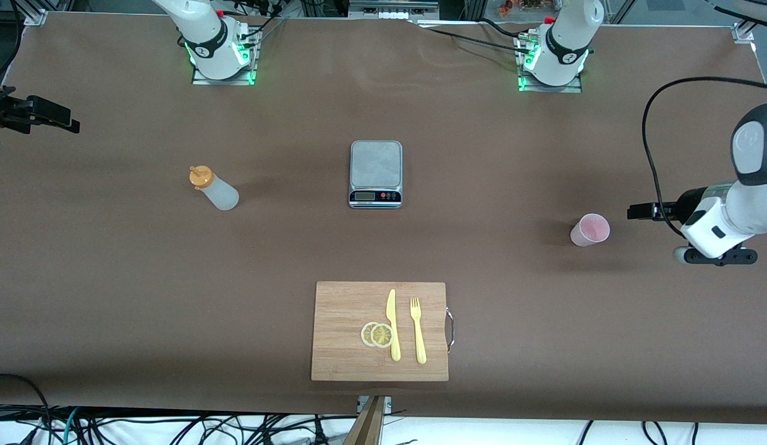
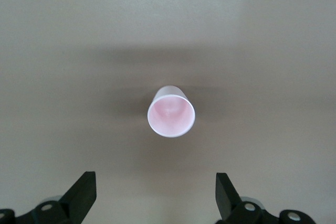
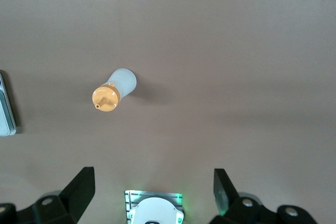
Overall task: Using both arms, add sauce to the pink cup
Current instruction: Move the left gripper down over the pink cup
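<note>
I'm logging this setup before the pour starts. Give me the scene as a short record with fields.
sauce bottle: upright, toward the right arm's end
pink cup: upright, looks empty, toward the left arm's end
scale: between them, nothing on it
left gripper: open, above the cup
right gripper: open, holding nothing
cutting board: knife, fork, lemon slices

Front cam high, facing my bases; left wrist cam looks down on pale pink translucent plastic cup [image 2: 171, 113], shared w/ front view [image 1: 590, 230].
</note>
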`<state>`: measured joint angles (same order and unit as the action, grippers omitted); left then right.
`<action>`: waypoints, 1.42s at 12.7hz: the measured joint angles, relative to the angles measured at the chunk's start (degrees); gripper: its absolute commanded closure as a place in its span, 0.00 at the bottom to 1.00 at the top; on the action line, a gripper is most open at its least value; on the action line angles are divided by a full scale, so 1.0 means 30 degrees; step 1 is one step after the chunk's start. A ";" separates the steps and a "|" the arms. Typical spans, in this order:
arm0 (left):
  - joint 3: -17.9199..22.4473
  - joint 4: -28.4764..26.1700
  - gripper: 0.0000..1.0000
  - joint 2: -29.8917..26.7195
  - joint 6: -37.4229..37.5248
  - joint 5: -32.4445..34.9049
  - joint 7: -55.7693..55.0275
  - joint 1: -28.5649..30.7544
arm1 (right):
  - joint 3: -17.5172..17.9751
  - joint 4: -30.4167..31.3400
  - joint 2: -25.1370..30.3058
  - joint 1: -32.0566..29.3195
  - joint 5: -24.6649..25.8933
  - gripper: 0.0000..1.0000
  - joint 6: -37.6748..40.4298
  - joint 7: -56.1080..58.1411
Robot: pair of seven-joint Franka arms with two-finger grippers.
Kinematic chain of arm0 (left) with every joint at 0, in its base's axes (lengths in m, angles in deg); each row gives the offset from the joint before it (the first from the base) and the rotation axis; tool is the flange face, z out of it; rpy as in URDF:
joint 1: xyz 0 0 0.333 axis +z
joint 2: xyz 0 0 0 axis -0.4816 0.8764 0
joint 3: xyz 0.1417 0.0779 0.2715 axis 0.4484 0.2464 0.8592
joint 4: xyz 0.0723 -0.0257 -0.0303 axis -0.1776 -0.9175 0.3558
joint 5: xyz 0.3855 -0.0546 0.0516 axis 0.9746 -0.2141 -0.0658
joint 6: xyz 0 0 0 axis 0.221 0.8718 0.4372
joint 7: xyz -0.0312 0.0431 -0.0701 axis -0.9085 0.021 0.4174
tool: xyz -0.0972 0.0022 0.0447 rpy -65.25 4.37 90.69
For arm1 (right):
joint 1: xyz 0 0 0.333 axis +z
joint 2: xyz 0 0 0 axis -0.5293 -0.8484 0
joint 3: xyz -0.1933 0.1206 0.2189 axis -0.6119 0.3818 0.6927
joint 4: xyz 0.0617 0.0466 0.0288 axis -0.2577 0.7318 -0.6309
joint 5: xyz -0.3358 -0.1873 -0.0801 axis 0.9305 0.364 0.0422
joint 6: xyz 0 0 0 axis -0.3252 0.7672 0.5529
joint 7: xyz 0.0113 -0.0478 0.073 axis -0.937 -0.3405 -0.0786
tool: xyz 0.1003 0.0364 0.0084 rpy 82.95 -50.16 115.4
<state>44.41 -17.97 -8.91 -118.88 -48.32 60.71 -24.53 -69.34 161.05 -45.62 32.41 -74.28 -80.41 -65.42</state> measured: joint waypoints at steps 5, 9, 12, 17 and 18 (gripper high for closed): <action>0.0168 -0.3841 0.06 0.0302 -0.5534 0.0015 0.1603 0.0331 | -0.0001 -0.0075 -0.0003 -0.0005 0.0000 0.00 -0.0009 0.0000; 0.0250 -0.5759 0.08 0.0300 -0.8489 0.0016 0.1841 0.0348 | -0.0001 -0.0793 0.0006 -0.0008 0.0034 0.00 0.0039 0.0000; 0.0251 -0.6935 0.09 0.0299 -1.0572 0.0016 0.1923 0.0348 | -0.0001 -0.0836 -0.0045 -0.0018 0.0042 0.00 0.0031 0.0000; 0.0251 -0.7962 0.18 0.0299 -1.2124 0.0016 0.2020 0.0343 | -0.0001 -0.0838 -0.0158 -0.0018 0.0042 0.00 0.0024 0.0001; 0.0251 -0.8003 0.21 0.0297 -1.2150 0.0017 0.2022 0.0342 | 0.0002 -0.0839 -0.0168 -0.0018 0.0043 0.00 0.0024 0.0002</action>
<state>45.17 -41.97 -8.02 -155.33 -48.27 66.78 -23.51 -69.33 158.54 -46.12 32.36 -74.15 -80.34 -65.41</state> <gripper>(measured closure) 0.123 0.000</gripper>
